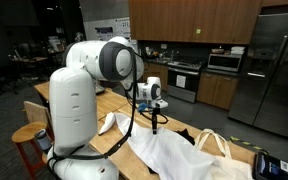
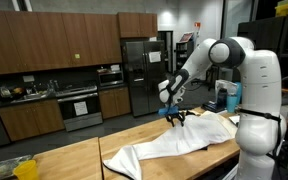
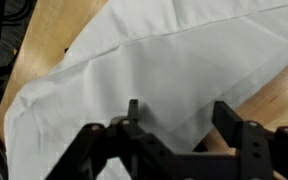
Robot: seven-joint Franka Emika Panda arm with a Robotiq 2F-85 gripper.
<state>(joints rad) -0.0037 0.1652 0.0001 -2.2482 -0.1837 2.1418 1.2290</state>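
The cloth (image 1: 184, 152) is white and lies spread and rumpled across the wooden table (image 1: 112, 106). In an exterior view it runs as a long strip (image 2: 174, 148) from the near table edge toward the robot's base. In the wrist view the cloth (image 3: 144, 70) fills most of the picture, with a fold crossing it on a slant and bare wood (image 3: 276, 88) showing at its edge.

The gripper (image 3: 179, 112) is right above the cloth, pointing down, its two black fingers (image 3: 133, 110) standing apart with cloth showing between them. It is released and grasps nothing. In both exterior views the fingertips (image 1: 156, 129) (image 2: 176, 119) sit at or just over the fabric; whether they touch it cannot be told.

Beside the cloth, toward the far end of the table, lies a pale bag (image 1: 216, 146) with handles. Behind the table stand dark wood cabinets, a stove (image 2: 79, 104) and a steel fridge (image 2: 139, 68).
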